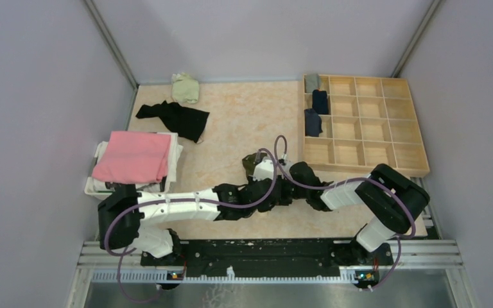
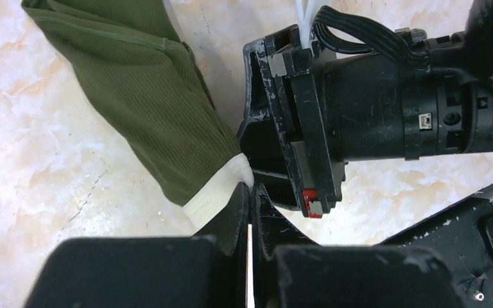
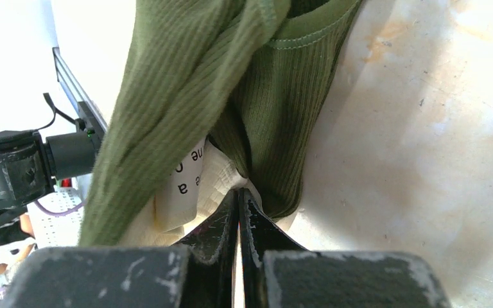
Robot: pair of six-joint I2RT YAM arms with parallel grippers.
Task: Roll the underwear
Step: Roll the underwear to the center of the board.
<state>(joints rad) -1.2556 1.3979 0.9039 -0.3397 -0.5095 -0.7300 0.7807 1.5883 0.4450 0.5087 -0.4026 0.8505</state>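
Your left gripper [image 2: 250, 192] and right gripper [image 3: 239, 192] are both clamped on one olive green underwear [image 2: 160, 102] near the middle of the desk [image 1: 244, 122]. By the left edge you have one folded pink cloth [image 1: 133, 156], then one dark underwear [image 1: 176, 119] and one pale green piece [image 1: 185, 88] toward the far left corner. At the far right corner, the wooden tray [image 1: 372, 128] holds three in its leftmost column: grey roll [image 1: 311, 82], navy roll [image 1: 320, 101], second navy roll [image 1: 312, 122].

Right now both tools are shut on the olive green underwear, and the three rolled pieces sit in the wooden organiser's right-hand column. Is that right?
No: the three rolled pieces sit in the wooden organiser's left-hand column, as the top external view shows. The left tool and right tool are indeed shut on the olive green underwear.
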